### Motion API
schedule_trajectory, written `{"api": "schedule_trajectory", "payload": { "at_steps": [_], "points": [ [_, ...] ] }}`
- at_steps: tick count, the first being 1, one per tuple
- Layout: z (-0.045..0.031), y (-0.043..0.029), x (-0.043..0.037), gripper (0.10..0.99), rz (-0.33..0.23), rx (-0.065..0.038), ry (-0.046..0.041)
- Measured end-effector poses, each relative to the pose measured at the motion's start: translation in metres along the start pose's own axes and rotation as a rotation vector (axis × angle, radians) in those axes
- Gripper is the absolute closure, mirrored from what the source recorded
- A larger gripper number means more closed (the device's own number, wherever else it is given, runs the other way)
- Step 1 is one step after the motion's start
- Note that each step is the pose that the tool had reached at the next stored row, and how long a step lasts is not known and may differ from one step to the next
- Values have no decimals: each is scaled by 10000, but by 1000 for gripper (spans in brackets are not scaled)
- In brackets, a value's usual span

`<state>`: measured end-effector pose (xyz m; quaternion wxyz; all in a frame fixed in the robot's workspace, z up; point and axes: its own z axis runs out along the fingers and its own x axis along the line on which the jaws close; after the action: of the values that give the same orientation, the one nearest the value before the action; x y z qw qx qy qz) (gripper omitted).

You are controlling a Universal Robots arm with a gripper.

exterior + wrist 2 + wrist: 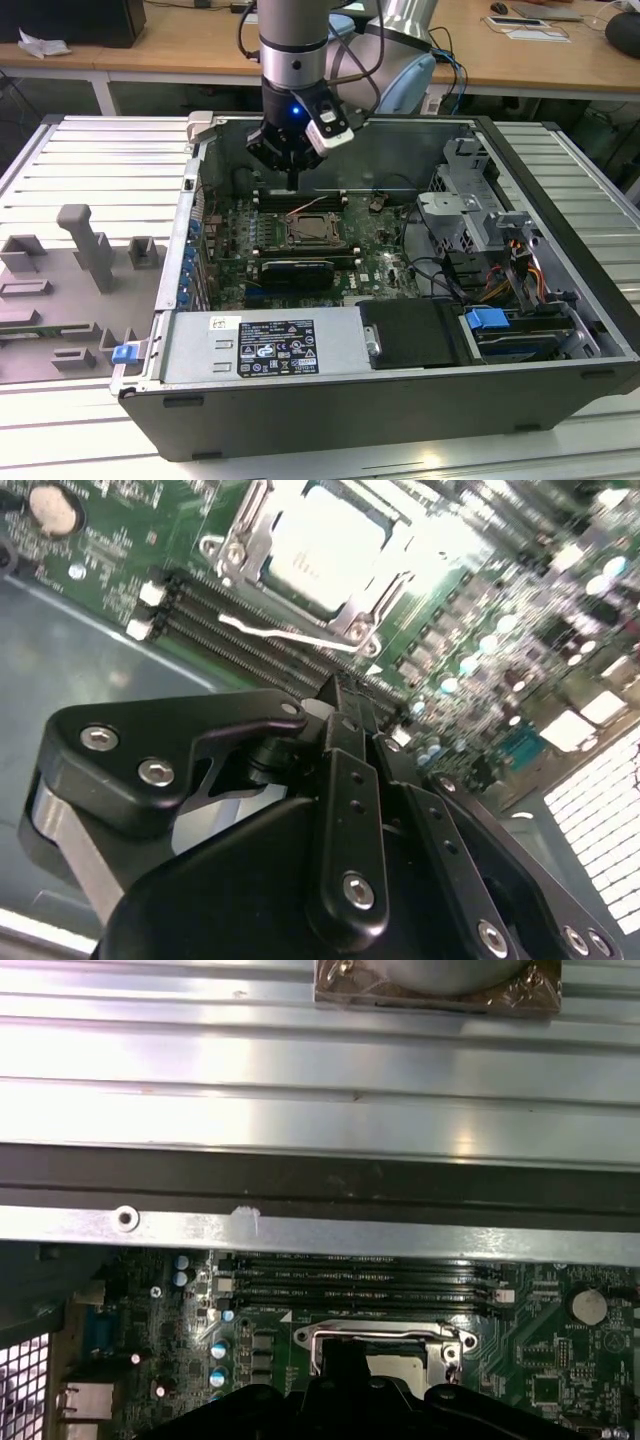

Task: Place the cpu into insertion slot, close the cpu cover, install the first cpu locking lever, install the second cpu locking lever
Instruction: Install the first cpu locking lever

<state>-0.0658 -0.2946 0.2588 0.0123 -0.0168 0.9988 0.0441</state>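
1. In the exterior view I get bright, even overhead light; the inside of the computer case [400, 420] lies in soft shadow.
2. In the second wrist view, glare bleaches the cpu [325, 552] and the green board [505, 630] smears; the gripper [335, 692] is dark.
3. In the first wrist view, the ribbed metal table [300, 1110] flares white and the board is dim.

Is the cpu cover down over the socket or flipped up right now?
Down: in the second wrist view the cpu cover lies flat on the board, and its window frames the pale top of the cpu.
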Motion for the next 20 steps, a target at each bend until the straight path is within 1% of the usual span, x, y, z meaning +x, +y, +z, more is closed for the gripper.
{"api": "schedule_trajectory", "payload": {
  "at_steps": [1, 2, 4, 8, 9, 12, 14, 18, 20],
  "points": [
    [3, -6, 0, 980, 4, -176, -7],
    [9, -13, 1, 980, 6, -243, -8],
    [40, -32, 2, 980, 5, -251, -8],
    [99, -40, -8, 980, 6, -251, -8],
    [122, -42, -20, 980, 5, -252, -9],
    [156, -46, -50, 980, 6, -251, -8],
    [180, -50, -103, 980, 5, -251, -7],
    [237, -56, -134, 980, -1, -251, -7],
    [264, -56, -163, 980, -2, -251, -8]
  ]
}}
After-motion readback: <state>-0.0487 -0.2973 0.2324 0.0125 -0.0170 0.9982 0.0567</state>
